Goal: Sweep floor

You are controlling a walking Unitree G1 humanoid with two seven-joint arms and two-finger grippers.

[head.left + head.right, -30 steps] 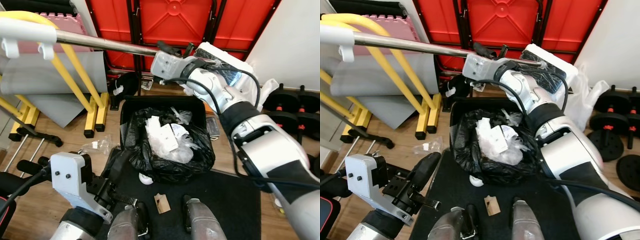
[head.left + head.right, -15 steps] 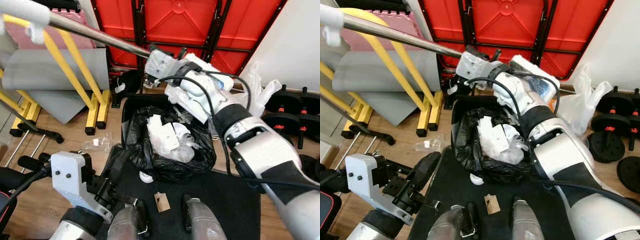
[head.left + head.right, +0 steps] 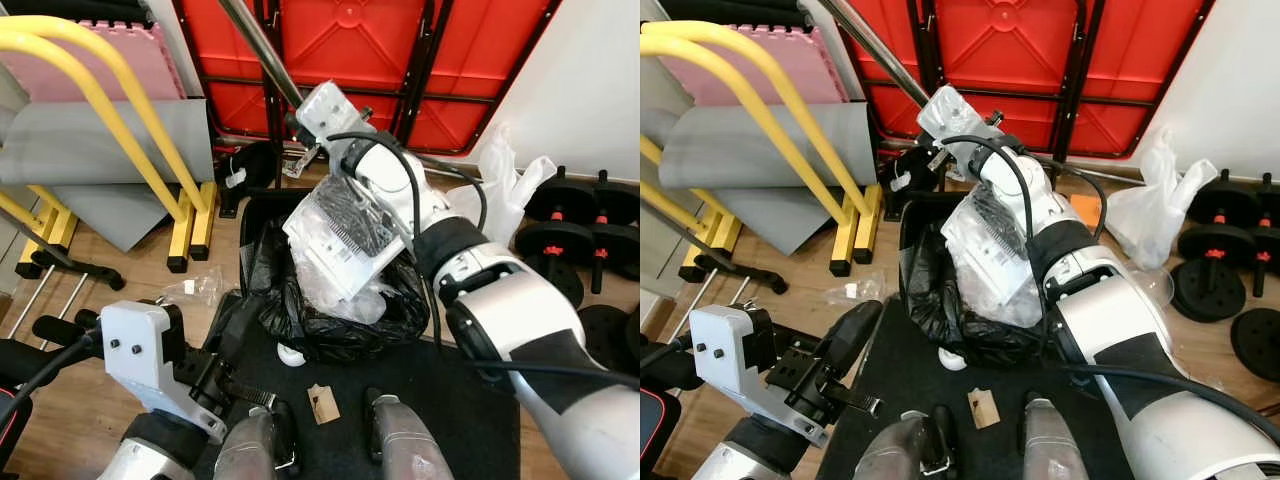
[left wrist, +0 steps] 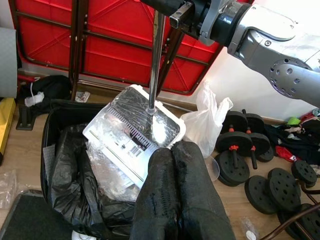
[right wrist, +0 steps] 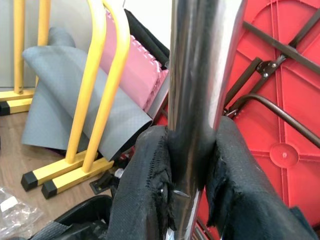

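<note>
Emptying looks nearly done: your right gripper [image 5: 187,165], fingers clamped on the metal handle [image 5: 197,75], tips the dustpan [image 3: 340,235] over the bin bag [image 3: 300,310], left gripper [image 4: 175,192] pinched shut on nothing, yet a cardboard scrap [image 3: 322,405] awaits sweeping.

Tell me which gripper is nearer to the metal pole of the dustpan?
Right. The right gripper is clamped around the metal pole, above the dustpan over the bin bag. The left gripper is low, beside the bag and apart from the pole.
</note>
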